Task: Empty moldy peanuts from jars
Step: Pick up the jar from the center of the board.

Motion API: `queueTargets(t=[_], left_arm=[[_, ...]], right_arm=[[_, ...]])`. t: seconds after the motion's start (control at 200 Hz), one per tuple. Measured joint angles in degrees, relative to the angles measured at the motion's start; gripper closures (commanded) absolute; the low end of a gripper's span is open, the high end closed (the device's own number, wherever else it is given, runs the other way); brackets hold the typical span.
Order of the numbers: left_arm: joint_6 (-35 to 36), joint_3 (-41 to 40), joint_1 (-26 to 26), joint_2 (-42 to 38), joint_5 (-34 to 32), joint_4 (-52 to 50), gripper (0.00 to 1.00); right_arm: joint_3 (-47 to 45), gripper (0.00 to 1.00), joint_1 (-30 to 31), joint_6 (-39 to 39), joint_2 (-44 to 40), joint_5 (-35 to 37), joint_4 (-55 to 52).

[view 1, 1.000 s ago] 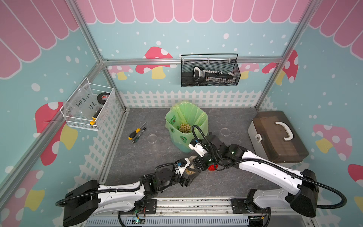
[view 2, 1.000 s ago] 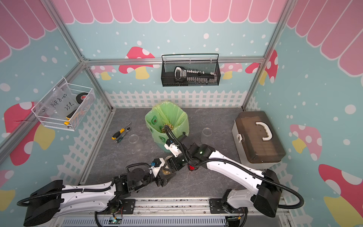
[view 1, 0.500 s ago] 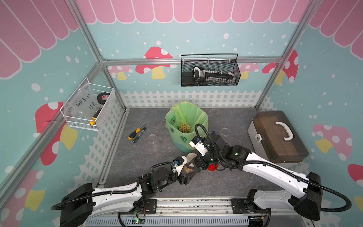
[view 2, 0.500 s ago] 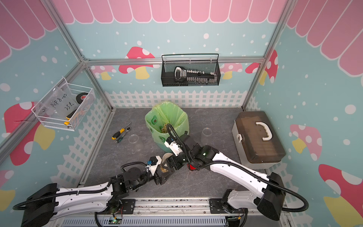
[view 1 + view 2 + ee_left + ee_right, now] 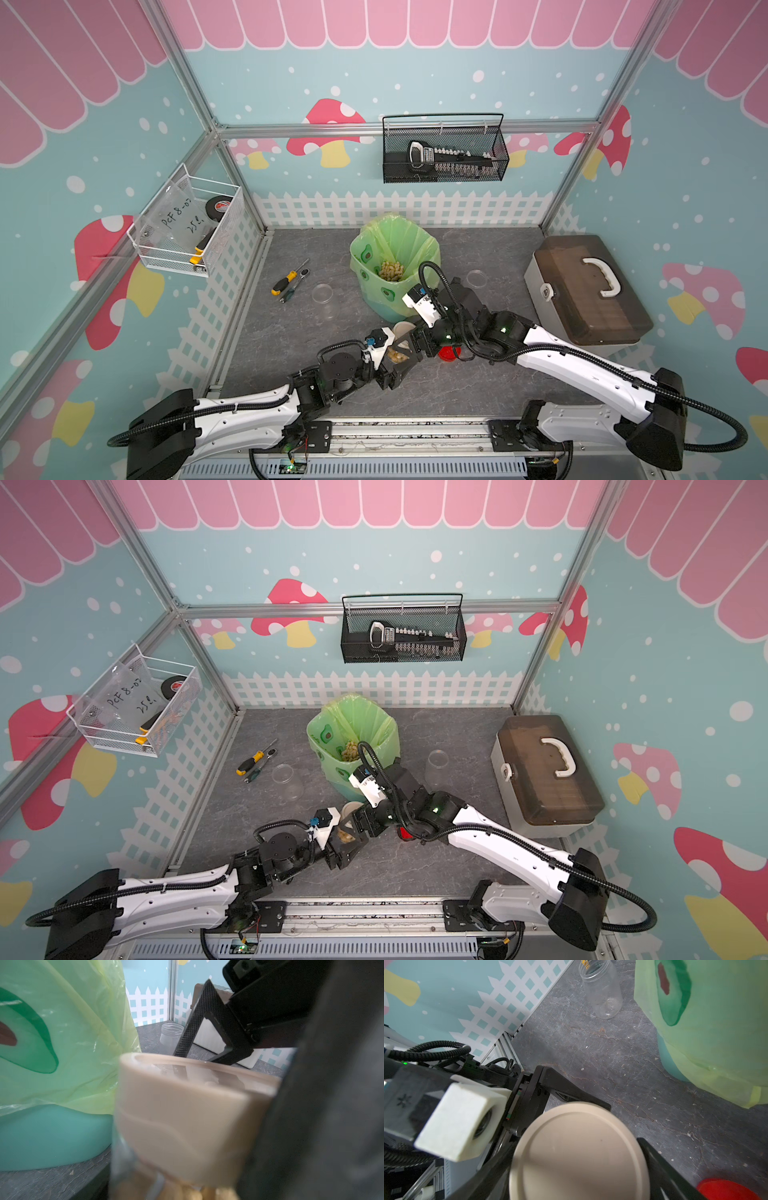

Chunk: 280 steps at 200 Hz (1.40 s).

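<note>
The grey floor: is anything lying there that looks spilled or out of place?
A red lid lies loose on the floor near the green-bagged bin, and small pale crumbs speckle the surface around it.

The left arm (image 5: 241,415) and right arm (image 5: 582,365) wear white shells, black joints and ribbed black cables; beside the bin (image 5: 365,270), the right gripper (image 5: 577,1159) has carbon-weave fingers (image 5: 192,1022).

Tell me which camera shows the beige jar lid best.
Right wrist: the beige lid appears large and face-on, its flat top nearly whole. The left wrist shows only its blurred side; both top views show a partly hidden sliver.
</note>
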Motion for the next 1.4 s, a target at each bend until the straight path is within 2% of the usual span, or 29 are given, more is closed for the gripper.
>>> queueTargets(t=[0.07, 0.185, 0.32, 0.55, 0.765, 0.865, 1.006, 1.196, 1.281, 1.326, 1.401], left_arm=[[0.0, -0.02, 0.11, -0.11, 0.04, 0.0, 0.41], [-0.02, -0.07, 0.2, -0.68, 0.2, -0.02, 0.28], [0.02, -0.5, 0.24, -1.95, 0.17, -0.28, 0.14], [0.02, -0.55, 0.31, -5.73, 0.33, -0.85, 0.06], [0.02, -0.52, 0.63, -6.03, 0.66, -0.83, 0.07], [0.04, -0.44, 0.63, -4.55, 1.33, -0.83, 0.01], [0.0, 0.22, 0.68, -1.9, 3.08, -0.87, 0.01], [-0.22, 0.37, 0.72, -1.6, 3.45, -0.87, 0.16], [0.02, 0.37, 0.72, -2.34, 3.43, -1.33, 0.2], [0.07, 0.37, 0.74, -2.64, 3.43, -1.6, 0.19], [0.07, 0.37, 0.72, -2.73, 3.5, -1.73, 0.09]], right_arm=[[-0.26, 0.3, 0.02, 0.26, -0.22, 0.17, 0.39], [-0.37, 0.37, 0.0, 0.48, -0.39, 0.17, 0.92], [-0.7, 0.39, 0.02, 1.11, -0.55, -0.09, 1.81], [-1.33, 0.4, 0.02, 1.07, -0.42, -0.24, 1.07], [-1.36, 0.41, 0.02, 1.03, 0.02, -0.22, 0.22], [-1.36, 0.41, 0.02, 1.05, 0.02, -0.2, 0.22], [-1.36, 0.41, 0.02, 1.03, 0.02, -0.2, 0.17], [-1.36, 0.41, 0.02, 0.85, 0.02, -0.24, -0.5], [-1.36, 0.41, 0.02, 0.87, -0.04, -0.37, -0.52], [-1.36, 0.41, 0.02, 0.92, -0.09, -0.44, -0.46], [-1.36, 0.41, 0.02, 0.9, -0.09, -0.46, -0.39]])
